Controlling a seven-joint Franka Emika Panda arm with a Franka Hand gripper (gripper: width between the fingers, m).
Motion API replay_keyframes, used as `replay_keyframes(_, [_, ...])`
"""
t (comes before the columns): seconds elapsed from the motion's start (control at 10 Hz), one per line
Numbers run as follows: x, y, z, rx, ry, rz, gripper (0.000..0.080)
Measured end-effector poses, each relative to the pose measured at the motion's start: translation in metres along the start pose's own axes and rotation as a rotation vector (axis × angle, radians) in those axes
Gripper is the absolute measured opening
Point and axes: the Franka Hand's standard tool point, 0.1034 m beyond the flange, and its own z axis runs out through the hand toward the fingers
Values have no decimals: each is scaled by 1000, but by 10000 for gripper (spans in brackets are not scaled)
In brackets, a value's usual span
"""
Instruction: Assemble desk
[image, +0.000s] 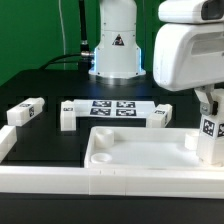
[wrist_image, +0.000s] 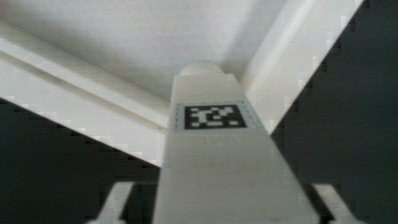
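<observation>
Tabletop lay rim-up on the black surface, towards the front of the exterior view and just behind the border rail that ran along the front and up the exterior view's left. Fourth leg stood upright at the tabletop's end on the exterior view's right, directly under the arm's white wrist housing, with its tag facing the camera. Couldn't tell whether its foot sat on anything, as the bottom edge was lost against the rail. In the wrist view the same leg ran up the middle of the frame, tag visible, with a pale finger on either side of it. The jaws bracketed the leg, but whether they actually pinched it or stood just off it couldn't be told, as the contact line was too blurred. White rim edges crossed behind the leg there. The other three legs lay loose further back: one far to the exterior view's left, one at the marker board's left end, and one at its right end. Robot base was at the back centre.
</observation>
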Motion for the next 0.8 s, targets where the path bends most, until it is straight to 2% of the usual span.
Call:
replay_keyframes(0.4, [0, 0, 0, 4, 4, 46, 288])
replay_keyframes(0.8, [-1, 6, 1, 32, 21, 461, 289])
